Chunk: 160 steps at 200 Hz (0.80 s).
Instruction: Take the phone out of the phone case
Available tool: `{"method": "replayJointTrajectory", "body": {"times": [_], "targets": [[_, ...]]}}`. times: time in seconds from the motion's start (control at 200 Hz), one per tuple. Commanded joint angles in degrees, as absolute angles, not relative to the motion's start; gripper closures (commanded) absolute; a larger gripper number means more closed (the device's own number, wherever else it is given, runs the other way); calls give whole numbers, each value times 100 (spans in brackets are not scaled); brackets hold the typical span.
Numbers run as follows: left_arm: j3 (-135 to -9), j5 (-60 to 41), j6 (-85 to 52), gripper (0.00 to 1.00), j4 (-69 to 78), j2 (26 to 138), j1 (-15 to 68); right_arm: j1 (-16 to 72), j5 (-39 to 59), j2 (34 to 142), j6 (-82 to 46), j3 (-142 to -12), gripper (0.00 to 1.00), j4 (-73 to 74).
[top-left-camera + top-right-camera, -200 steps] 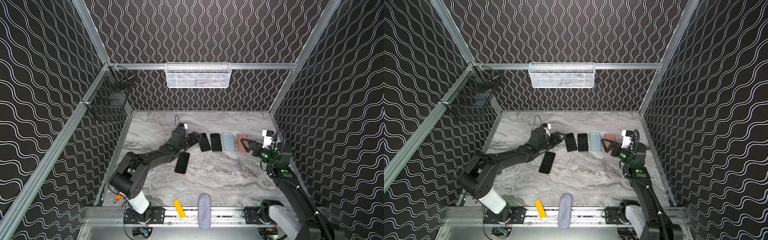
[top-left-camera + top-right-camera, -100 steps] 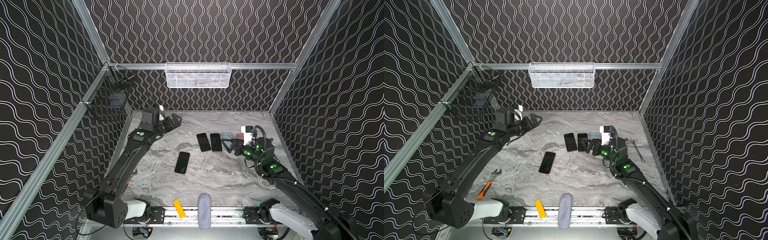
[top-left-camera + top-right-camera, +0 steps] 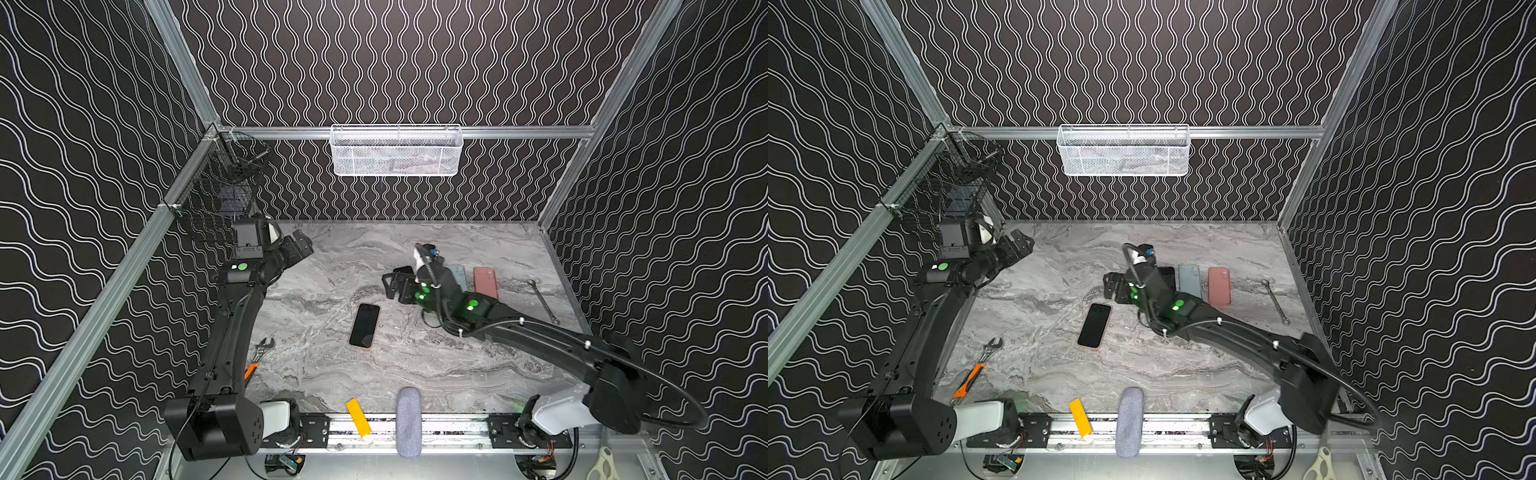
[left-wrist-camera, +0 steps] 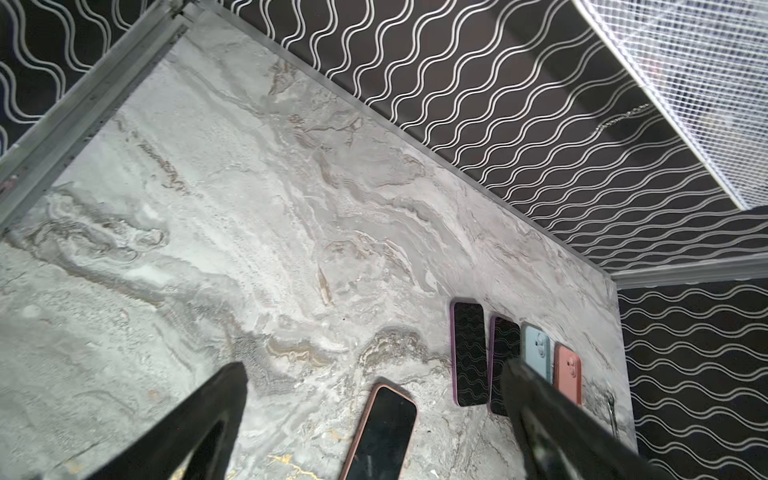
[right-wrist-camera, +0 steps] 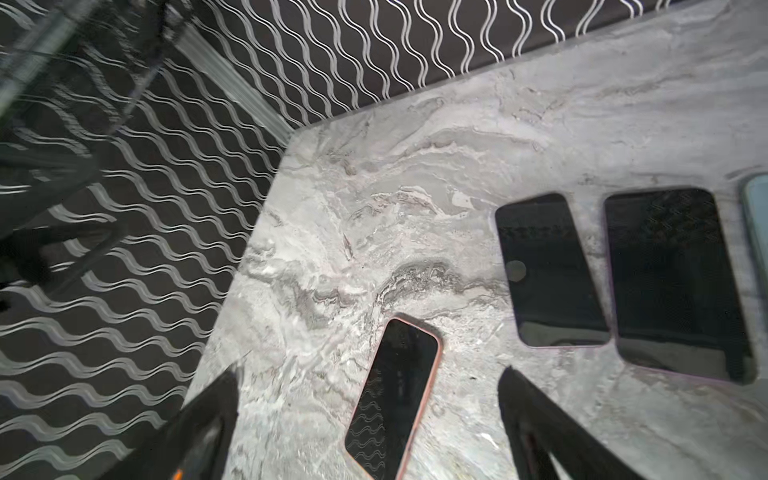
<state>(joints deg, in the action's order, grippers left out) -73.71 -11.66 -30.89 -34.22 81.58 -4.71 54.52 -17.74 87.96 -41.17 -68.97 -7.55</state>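
Black-screened phone (image 3: 364, 325) is lying face up near the middle of the grey marble-patterned tabletop (image 3: 332, 386). It is sitting inside its thin salmon-pink case (image 4: 360, 430), whose rim is hugging the glass wherever the wrist views are showing it. Nothing is looking pried or lifted, so the job appears to be standing at its very start.

The black parallel right gripper (image 3: 390, 286) is hovering near the phone's far end, on the side facing the tabletop's back edge. Its jaws are spreading wide and carrying nothing; how high it is riding above the surface is hard to judge. The black parallel left gripper (image 3: 302, 245) is hanging raised toward the back left corner, well apart from the phone, its jaws likewise gaping and empty.

Toward the right edge, four more handsets or covers are lying side by side: two dark-screened phones in purple cases (image 4: 469, 353) (image 4: 503, 345), a light blue case (image 4: 538, 353) and a second salmon-pink case (image 4: 567, 370). The last two are showing their backs with camera cut-outs, so whether either is holding a phone cannot be told. A long silver spanner (image 3: 542, 301) is resting by the right edge and an orange-handled adjustable wrench (image 3: 976, 365) by the left edge.

By the look of things, everything is remaining to be done: gripping the case, working a corner free and drawing the phone clear.
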Motion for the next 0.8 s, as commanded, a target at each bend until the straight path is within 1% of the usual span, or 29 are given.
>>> {"method": "replayJointTrajectory", "body": {"times": [0.0, 0.125, 0.24, 0.481, 0.591, 0.686, 0.796], "targets": [[-7330, -1445, -2986, 1, -3252, 8127, -616, 5751, -2710, 9566, -4823, -7838, 2, -2198], [-7264, -1750, -3107, 1, -3213, 8179, -934, 6025, -2880, 10742, -5318, -9379, 2, -3703], [-7173, -1872, -3207, 1, -3106, 8175, -1186, 6194, -2762, 11569, -5693, -10247, 2, -4414], [-7006, -2120, -3401, 1, -2942, 8165, -1506, 6231, -1997, 12336, -6222, -10754, 2, -4733], [-6972, -2332, -3495, 1, -2867, 8200, -1597, 6240, -1908, 12773, -6229, -11175, 2, -5040], [-6918, -2277, -3501, 1, -2843, 8174, -1625, 6249, -1888, 13129, -6302, -11612, 2, -5423], [-6909, -2424, -3568, 1, -2796, 8175, -1666, 6241, -1765, 13290, -6302, -11637, 2, -5384]]}}
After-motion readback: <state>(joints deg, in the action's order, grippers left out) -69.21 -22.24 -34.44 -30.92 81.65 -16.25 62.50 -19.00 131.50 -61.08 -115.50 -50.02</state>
